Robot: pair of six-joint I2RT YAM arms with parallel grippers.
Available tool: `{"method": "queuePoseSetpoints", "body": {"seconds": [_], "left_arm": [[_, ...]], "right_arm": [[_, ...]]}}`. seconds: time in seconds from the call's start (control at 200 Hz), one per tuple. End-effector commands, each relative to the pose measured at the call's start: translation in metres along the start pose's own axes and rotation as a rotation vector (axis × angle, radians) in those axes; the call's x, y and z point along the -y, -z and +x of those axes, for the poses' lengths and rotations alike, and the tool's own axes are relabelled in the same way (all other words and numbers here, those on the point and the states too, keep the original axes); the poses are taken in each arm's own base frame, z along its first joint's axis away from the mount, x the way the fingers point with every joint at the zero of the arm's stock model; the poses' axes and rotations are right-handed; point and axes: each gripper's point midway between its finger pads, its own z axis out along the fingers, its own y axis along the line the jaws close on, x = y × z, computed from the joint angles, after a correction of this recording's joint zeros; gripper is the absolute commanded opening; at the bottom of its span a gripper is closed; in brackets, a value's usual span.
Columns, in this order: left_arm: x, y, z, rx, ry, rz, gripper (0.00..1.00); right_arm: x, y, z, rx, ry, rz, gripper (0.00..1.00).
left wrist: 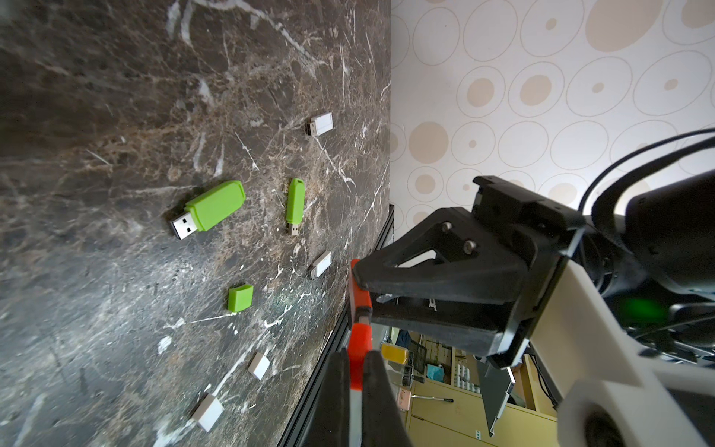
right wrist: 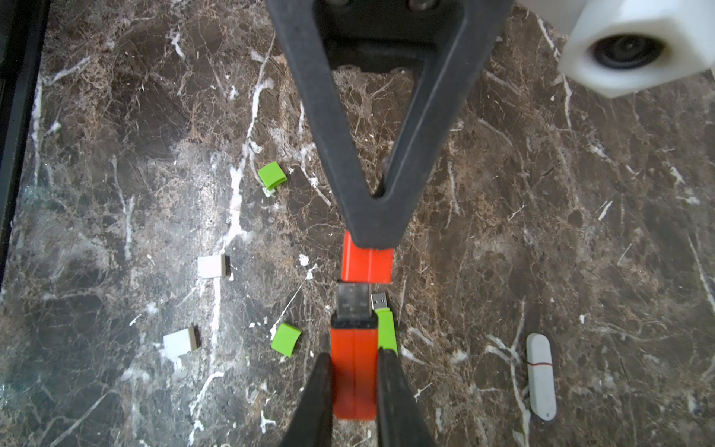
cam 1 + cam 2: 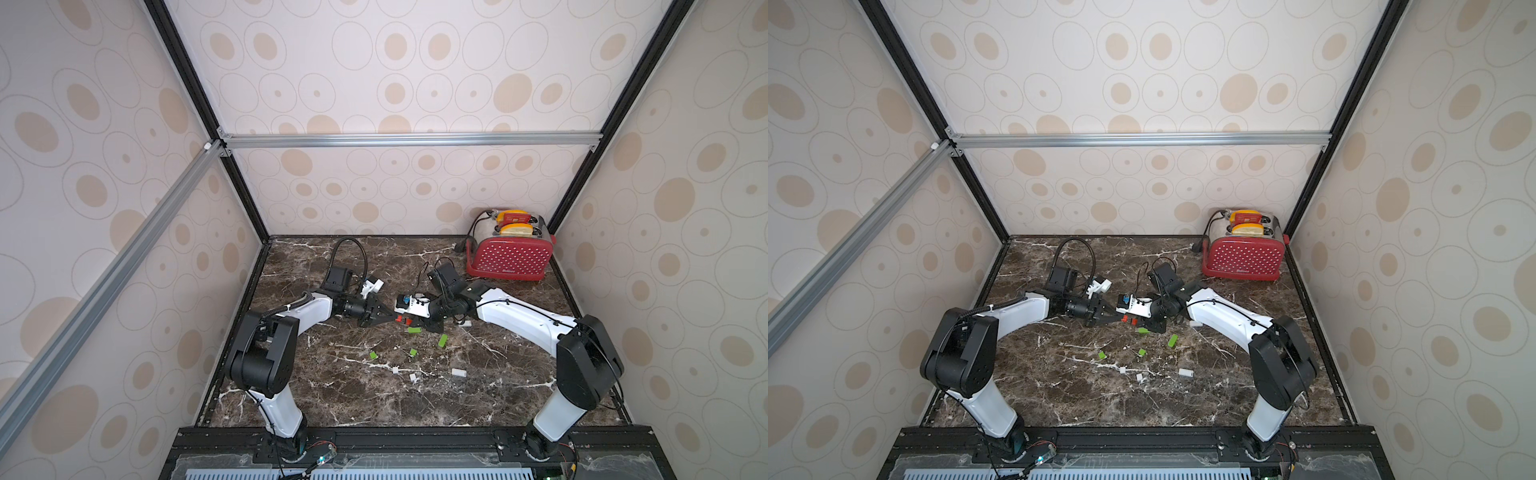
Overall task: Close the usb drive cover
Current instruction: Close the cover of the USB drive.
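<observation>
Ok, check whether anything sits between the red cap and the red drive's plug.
Nothing visible does. The left gripper holds the red cap, the right gripper holds the red drive, and its metal plug faces the cap across a small open gap. The green drive lies on the table below, out of that line.

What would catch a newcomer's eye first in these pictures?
At the middle of the marble table, the left gripper pinches a red cap right before the bare plug of the red USB drive that the right gripper holds. Next comes the red toaster with yellow and red objects on top in the far right corner. Green USB drives and loose green caps lie scattered near the grippers.
</observation>
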Motion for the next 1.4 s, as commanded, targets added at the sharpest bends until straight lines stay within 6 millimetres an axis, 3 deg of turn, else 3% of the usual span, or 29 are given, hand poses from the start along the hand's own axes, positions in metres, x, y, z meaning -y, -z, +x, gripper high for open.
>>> {"method": "queuePoseSetpoints", "body": {"seconds": [0.0, 0.621, 1.152, 1.397], "left_arm": [[0.009, -0.001, -0.006, -0.002, -0.048, 0.006, 0.02], [0.011, -0.008, 0.000, -0.019, -0.061, -0.003, 0.02], [0.003, -0.008, 0.009, -0.036, -0.153, -0.107, 0.02], [0.007, -0.012, 0.001, 0.004, -0.132, -0.077, 0.02]], "right_arm": [[-0.004, 0.002, -0.007, 0.018, 0.001, -0.012, 0.04], [-0.006, -0.006, -0.009, -0.009, -0.005, -0.026, 0.04], [0.006, -0.001, -0.015, -0.011, -0.056, 0.021, 0.04], [0.008, 0.000, -0.033, 0.045, -0.090, 0.040, 0.02]]}}
